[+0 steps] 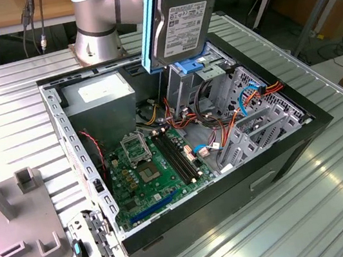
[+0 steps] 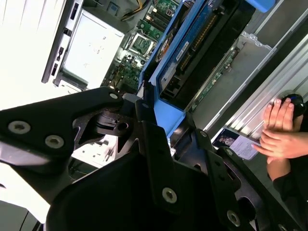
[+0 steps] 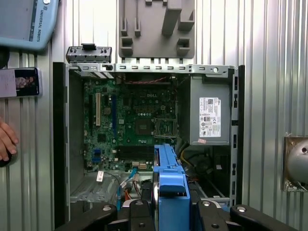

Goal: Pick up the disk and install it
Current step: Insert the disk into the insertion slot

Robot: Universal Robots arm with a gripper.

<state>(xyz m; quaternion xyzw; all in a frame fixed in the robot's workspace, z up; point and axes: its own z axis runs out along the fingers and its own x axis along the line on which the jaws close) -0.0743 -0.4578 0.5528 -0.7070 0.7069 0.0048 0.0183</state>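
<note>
Exterior view first: on the ribbed metal bench (image 1: pixel 315 210), a grey plastic fixture (image 1: pixel 2 214) lies apart from the open computer case (image 1: pixel 193 226), toward the exterior view's left. Inside the case, a grey power-supply box (image 1: pixel 98 97) sits in the far corner and the green motherboard (image 1: pixel 148 165) covers the floor beside it. Further toward the exterior view's right, a metal drive cage (image 1: pixel 201 88) with a blue top stands among red, orange and blue cables (image 1: pixel 251 96).

The arm (image 1: pixel 99 22) has its silver base behind the case and reaches out over it. The disk (image 1: pixel 183 19) hangs above the case, directly over the drive cage, nearly on edge and slightly tilted. Its white label faces the camera and a blue rail runs down its side. Whether it touches the cage's blue top I cannot tell.

In the second wrist view, the black jaws are closed on the blue-railed end of the disk, one on each side. A person's hands (image 2: pixel 281 134) rest on the bench outside the case.
</note>
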